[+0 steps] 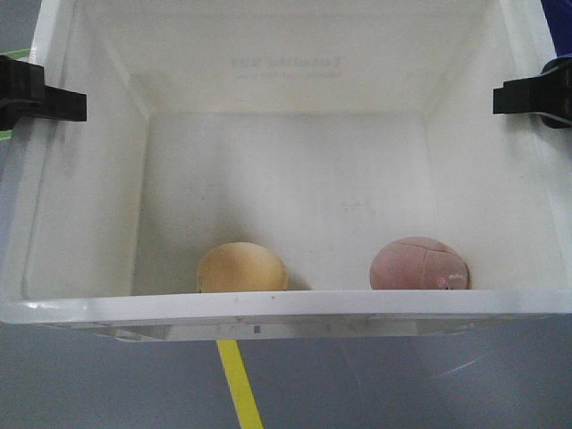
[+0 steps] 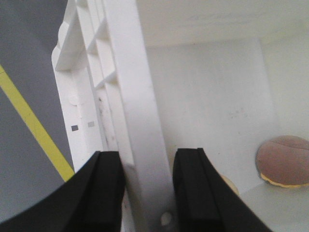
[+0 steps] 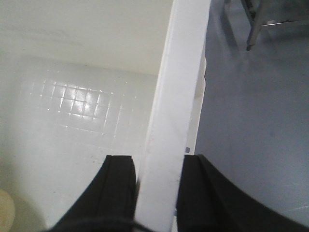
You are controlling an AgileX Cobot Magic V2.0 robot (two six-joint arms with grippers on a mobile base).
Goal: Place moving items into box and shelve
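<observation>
The left pincer point(image 2: 147, 193) is clamping its two black fingers onto the left rim wall of the box point(image 1: 268, 304), and the right pincer point(image 3: 157, 193) is gripping the opposite rim the same way. Inside the box, down between both pincers, the cream ball point(image 1: 241, 268) and the pink ball point(image 1: 420, 264) are lying apart against the near wall. The box is seemingly hanging above the grey floor point(image 1: 402, 384).
</observation>
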